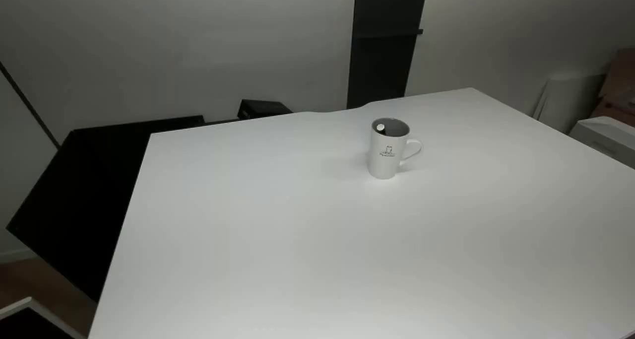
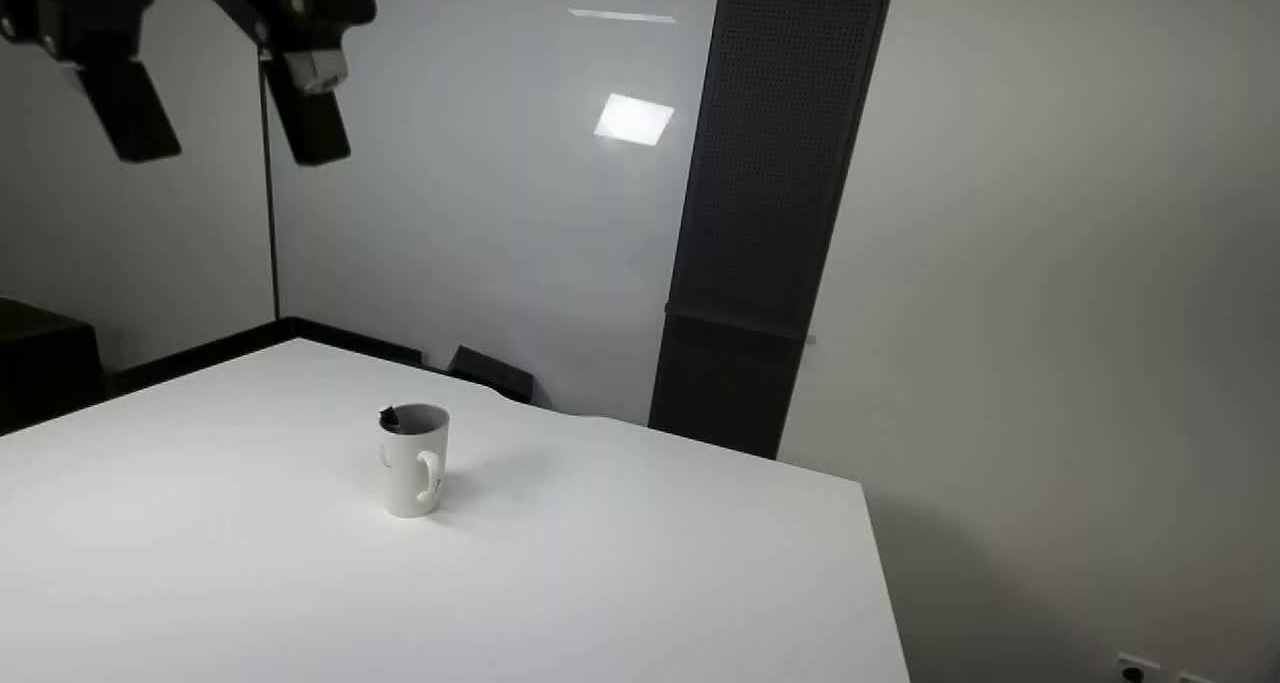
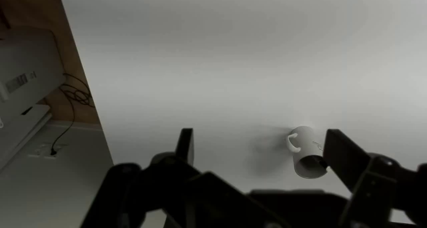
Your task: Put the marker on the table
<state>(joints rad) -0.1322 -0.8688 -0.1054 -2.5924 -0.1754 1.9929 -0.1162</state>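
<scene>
The marker (image 1: 381,128) stands inside the white mug (image 1: 385,155); only its end shows above the rim, and the rest is hidden by the mug. Its dark part also shows at the rim in an exterior view (image 2: 390,417) and in the wrist view (image 3: 323,163). The mug stands upright on the white table (image 1: 248,230). My gripper (image 2: 236,156) is open and empty, high above the table. In the wrist view, the mug (image 3: 303,142) appears between the open fingers (image 3: 260,131), near the right finger, which partly covers its rim. The gripper is out of view in an exterior view.
Black furniture (image 1: 99,180) and a small black box (image 1: 263,108) stand beyond the table's edges. White boxes (image 1: 607,136) stand beside the table. In the wrist view, cables (image 3: 78,94) lie on the floor past the table's edge.
</scene>
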